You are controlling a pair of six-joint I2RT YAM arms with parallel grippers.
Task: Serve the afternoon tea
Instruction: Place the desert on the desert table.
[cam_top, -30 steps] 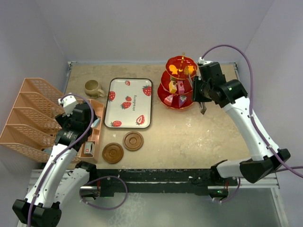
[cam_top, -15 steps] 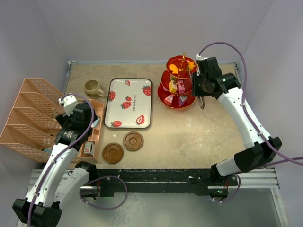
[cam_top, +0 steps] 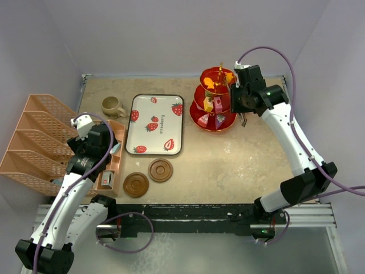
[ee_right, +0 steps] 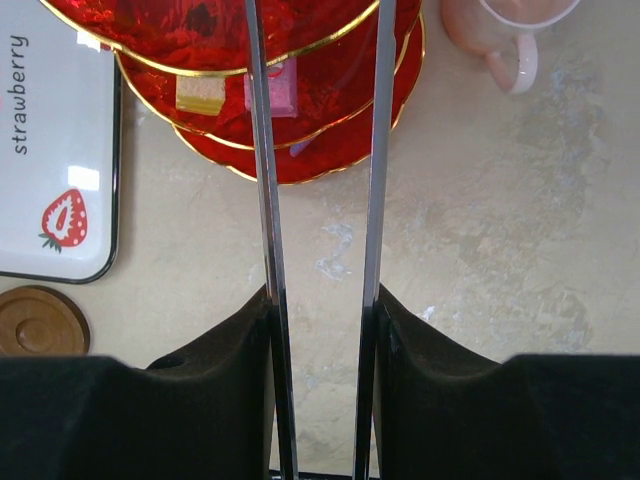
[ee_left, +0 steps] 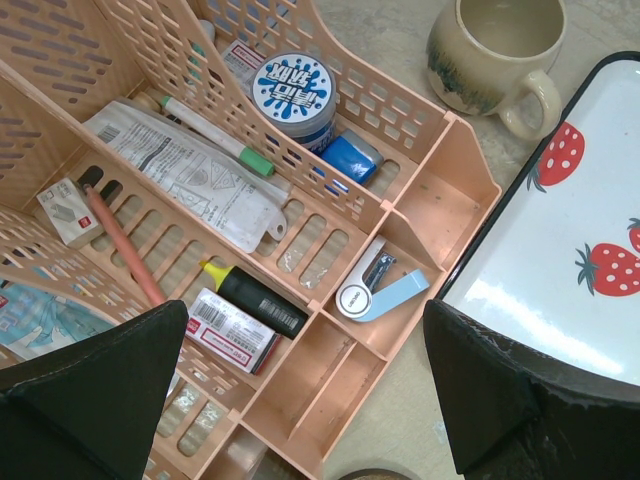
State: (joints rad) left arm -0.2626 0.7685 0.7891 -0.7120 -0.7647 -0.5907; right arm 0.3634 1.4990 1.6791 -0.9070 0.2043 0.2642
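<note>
Right jaws pinch the tweezers [ee_right: 265, 200], blades parted over the stand [ee_right: 320, 130] holding sweets [ee_right: 200, 96]; left jaws gape above the organiser [ee_left: 300, 250]. Dipping carelessly could knock a tier, tip the stand, or flick a sweet onto the worktop [ee_right: 500, 250] or against the pink mug [ee_right: 500, 25] nearby.

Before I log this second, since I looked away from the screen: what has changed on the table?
The right gripper, shut on the tweezers, has moved away from the bases, closing on the red stand at its right edge. Nothing was taken or released. The left gripper stays open over the organiser; tray, olive mug and coasters are unmoved.
</note>
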